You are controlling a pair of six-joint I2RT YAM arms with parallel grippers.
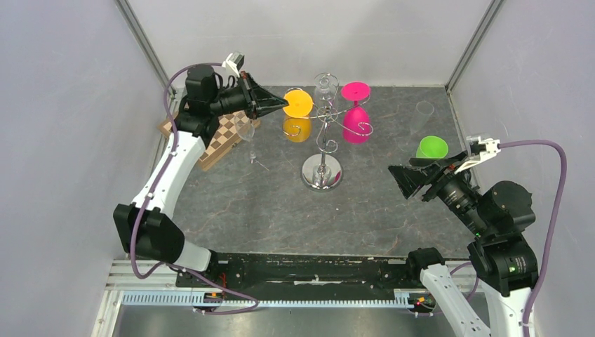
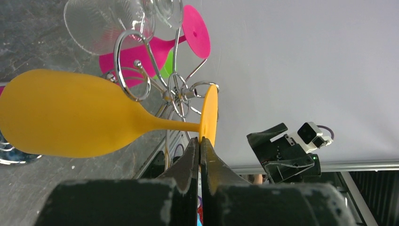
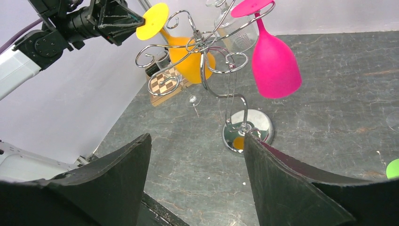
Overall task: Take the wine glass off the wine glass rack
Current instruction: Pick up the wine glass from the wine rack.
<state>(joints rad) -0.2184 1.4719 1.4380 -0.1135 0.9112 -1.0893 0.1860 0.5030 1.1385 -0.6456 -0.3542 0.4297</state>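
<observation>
Two arms: the left arm (image 1: 165,175) stretches far in over the dark stone-patterned table (image 1: 266,210); the right arm (image 1: 491,210) sits folded on its own side.
Wine glass rack (image 1: 323,144): chrome, upright at mid-table on its round base, with three glasses hanging upside down from its scroll arms.
Chessboard (image 1: 224,137): lies on the table beneath the left arm's wrist.
Yellow wine glass (image 2: 66,115): hangs on the rack's left side, bowl low beside the post, stem slanting out among the wires, foot toward the left arm.
Pink wine glass (image 1: 357,126): hangs on the rack's right side, nothing touching it.
Clear wine glass (image 1: 325,86): hangs on the rack's far side.
Green cup (image 1: 431,147): stands on the table just ahead of the right arm's wrist.
Left gripper (image 2: 200,143): pinched almost closed on the rim of the yellow glass's foot.
Right gripper (image 3: 197,139): spread wide and empty, facing the rack from well apart.
Step in hand: the grasp looks made and the glass not yet free. The stem has not yet cleared its wire slot.
Next move: calls for drawing the foot outward along the scroll arm, away from the post, until the stem leaves the open end. The thin pinch on the rim may let the bowl swing into the post or the clear glass.
</observation>
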